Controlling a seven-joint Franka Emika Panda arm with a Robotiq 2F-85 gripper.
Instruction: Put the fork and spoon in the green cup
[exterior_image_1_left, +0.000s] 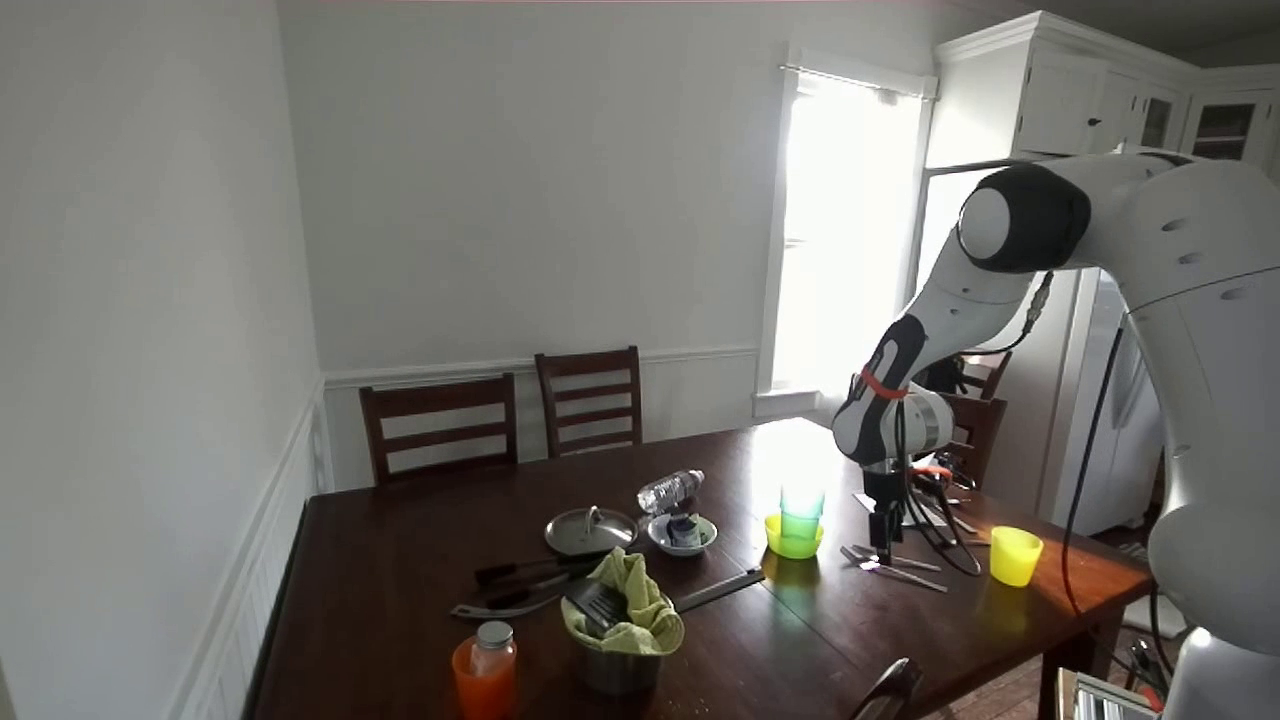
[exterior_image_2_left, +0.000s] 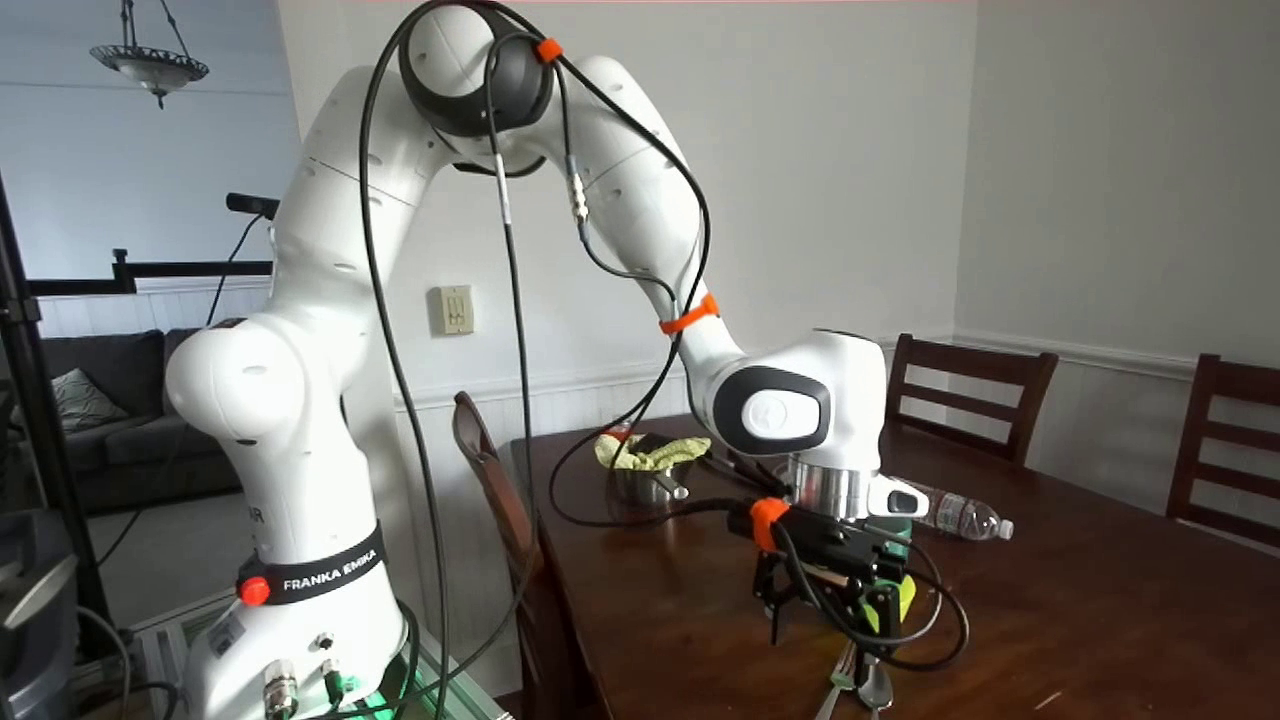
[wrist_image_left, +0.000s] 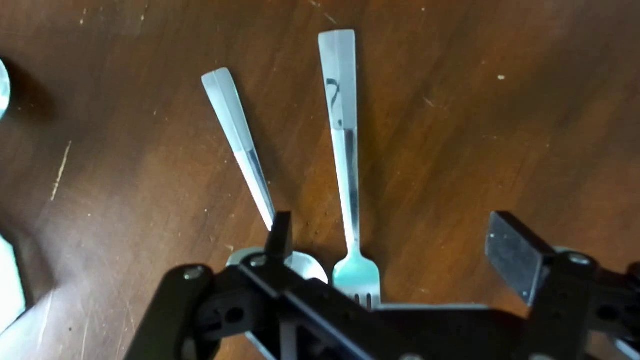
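I have the fingers spread apart over the table; in my wrist view, one partly hides the metal spoon, just beside the metal fork.

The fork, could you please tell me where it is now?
In the wrist view, the fork lies on the dark table just right of the picture's middle, with the spoon beside it on the left.

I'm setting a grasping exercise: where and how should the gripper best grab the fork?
Probably by the handle, from straight above, the gripper closing across its width: the fork lies flat, and its narrow handle lies farther from the spoon than its head.
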